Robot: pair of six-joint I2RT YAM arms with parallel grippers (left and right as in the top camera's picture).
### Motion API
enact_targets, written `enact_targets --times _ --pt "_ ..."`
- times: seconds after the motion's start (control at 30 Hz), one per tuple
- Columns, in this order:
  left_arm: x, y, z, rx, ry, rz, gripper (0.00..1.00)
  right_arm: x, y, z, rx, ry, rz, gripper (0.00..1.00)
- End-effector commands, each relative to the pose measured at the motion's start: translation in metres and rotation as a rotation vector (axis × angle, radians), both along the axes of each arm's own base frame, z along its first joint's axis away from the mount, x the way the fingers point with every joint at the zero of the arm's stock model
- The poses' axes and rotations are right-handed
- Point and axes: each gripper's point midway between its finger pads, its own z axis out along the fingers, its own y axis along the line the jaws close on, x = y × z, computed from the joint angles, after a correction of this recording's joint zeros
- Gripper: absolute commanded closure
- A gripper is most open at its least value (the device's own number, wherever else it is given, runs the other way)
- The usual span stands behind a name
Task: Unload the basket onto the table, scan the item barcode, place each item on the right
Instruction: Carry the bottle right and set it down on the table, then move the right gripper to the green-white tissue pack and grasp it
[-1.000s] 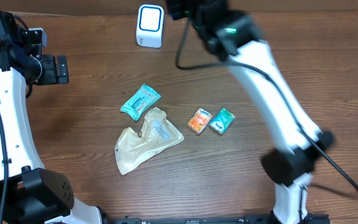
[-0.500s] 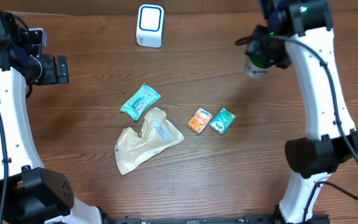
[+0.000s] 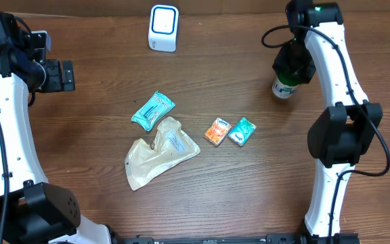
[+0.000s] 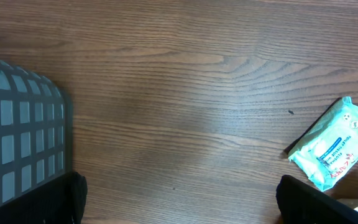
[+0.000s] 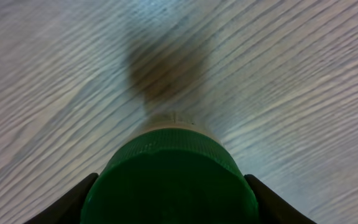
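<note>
The right pincer (image 3: 293, 65) is clasping the green cap of an upright bottle (image 3: 282, 89) at the table's (image 3: 100, 142) far right, well apart from the white scanner (image 3: 163, 28) at the far edge; what the bottle is holding I cannot tell. The left pincer (image 3: 59, 75) is hanging released at the left, beside a grey grid basket (image 4: 17, 137) whose inside is not showing. A teal packet (image 3: 153, 110), a crumpled beige pouch (image 3: 160, 152) touching it, an orange packet (image 3: 217, 131) and a small teal packet (image 3: 242, 131) are lying mid-table.
</note>
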Motion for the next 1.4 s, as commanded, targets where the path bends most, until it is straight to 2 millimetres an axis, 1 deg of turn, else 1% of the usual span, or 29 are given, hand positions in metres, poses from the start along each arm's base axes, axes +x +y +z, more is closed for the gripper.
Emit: enact_targets --times 0.0,0.1,0.13,0.2,0.23,0.27,0.33,0.4,0.47,0.5,0.53,0.57,0.6,0.63,0.67,0.7,0.73,0.77,0.83,0.9,1.03,1.1,1.13,1.17,1.2,1.23,1.3,1.37 --pt "0.001 -0.002 -0.003 -0.01 0.005 0.012 0.0 -0.002 -0.013 -0.019 -0.001 0.02 -0.039 0.78" --pt "0.0 -0.002 -0.003 -0.01 0.005 0.012 0.0 -0.009 -0.027 -0.032 -0.009 0.049 -0.068 0.78" --pt "0.0 -0.002 -0.003 -0.01 0.005 0.012 0.0 -0.01 -0.032 -0.034 -0.014 0.055 -0.079 0.79" --pt "0.0 -0.002 -0.003 -0.01 0.005 0.012 0.0 -0.009 -0.055 -0.038 -0.074 0.048 -0.107 0.89" --pt "0.001 -0.002 -0.003 -0.01 0.005 0.012 0.0 -0.009 -0.06 -0.038 -0.089 0.043 -0.112 0.89" --pt "0.001 -0.002 -0.003 -0.01 0.005 0.012 0.0 -0.007 -0.071 -0.039 -0.116 0.032 -0.125 0.9" --pt "0.0 -0.002 -0.003 -0.01 0.005 0.012 0.0 -0.003 -0.084 -0.041 -0.143 0.012 -0.145 0.9" --pt "0.0 -0.002 -0.003 -0.01 0.005 0.012 0.0 0.0 -0.089 -0.043 -0.142 -0.002 -0.158 0.89" --pt "0.0 -0.002 -0.003 -0.01 0.005 0.012 0.0 0.001 -0.091 -0.043 -0.143 -0.008 -0.162 0.67" --pt "0.001 -0.002 -0.003 -0.01 0.005 0.011 0.0 0.001 -0.091 -0.043 -0.142 -0.008 -0.162 0.48" --pt "0.001 -0.002 -0.003 -0.01 0.005 0.012 0.0 0.001 -0.091 -0.043 -0.141 -0.008 -0.161 0.43" --pt "0.0 -0.002 -0.003 -0.01 0.005 0.012 0.0 0.0 -0.09 -0.043 -0.138 -0.005 -0.161 0.42" --pt "0.0 -0.002 -0.003 -0.01 0.005 0.012 0.0 0.0 -0.089 -0.042 -0.131 -0.004 -0.161 0.41" --pt "0.0 -0.002 -0.003 -0.01 0.005 0.012 0.01 0.0 -0.086 -0.036 -0.114 -0.01 -0.161 0.41" --pt "0.0 -0.002 -0.003 -0.01 0.005 0.012 0.0 0.003 -0.084 -0.023 -0.101 -0.029 -0.161 0.39" --pt "0.0 -0.002 -0.003 -0.01 0.005 0.012 0.0 0.005 -0.083 -0.015 -0.096 -0.042 -0.16 0.38" --pt "0.0 -0.002 -0.003 -0.01 0.005 0.012 0.0 0.011 -0.08 0.005 -0.073 -0.086 -0.139 0.36" --pt "0.0 -0.002 -0.003 -0.01 0.005 0.012 0.0 0.017 -0.076 0.027 -0.05 -0.133 -0.11 0.28" --pt "0.0 -0.002 -0.003 -0.01 0.005 0.012 0.0 0.021 -0.072 0.05 -0.032 -0.181 -0.082 0.1" --pt "0.0 -0.002 -0.003 -0.01 0.005 0.012 0.0 0.023 -0.072 0.072 -0.036 -0.221 -0.046 0.1" --pt "0.0 -0.002 -0.003 -0.01 0.005 0.012 0.0 0.02 -0.071 0.068 -0.028 -0.199 -0.04 0.1" --pt "0.0 -0.002 -0.003 -0.01 0.005 0.012 0.0 0.019 -0.064 0.067 0.003 -0.198 -0.029 0.1" --pt "0.0 -0.002 -0.003 -0.01 0.005 0.012 0.0 0.02 -0.051 0.067 0.07 -0.199 0.021 0.1" --pt "0.0 -0.002 -0.003 -0.01 0.005 0.012 0.0 0.02 -0.045 0.066 0.102 -0.197 0.04 0.11" --pt "0.0 -0.002 -0.003 -0.01 0.005 0.012 0.0 0.018 -0.032 0.066 0.165 -0.189 0.072 0.13" --pt "0.0 -0.002 -0.003 -0.01 0.005 0.012 0.0 0.013 -0.019 0.066 0.227 -0.174 0.116 0.15" --pt "0.0 -0.002 -0.003 -0.01 0.005 0.012 0.01 0.005 0.002 0.068 0.322 -0.148 0.196 0.17" --pt "0.0 -0.002 -0.003 -0.01 0.005 0.012 0.0 -0.01 0.021 0.069 0.394 -0.1 0.263 0.18"
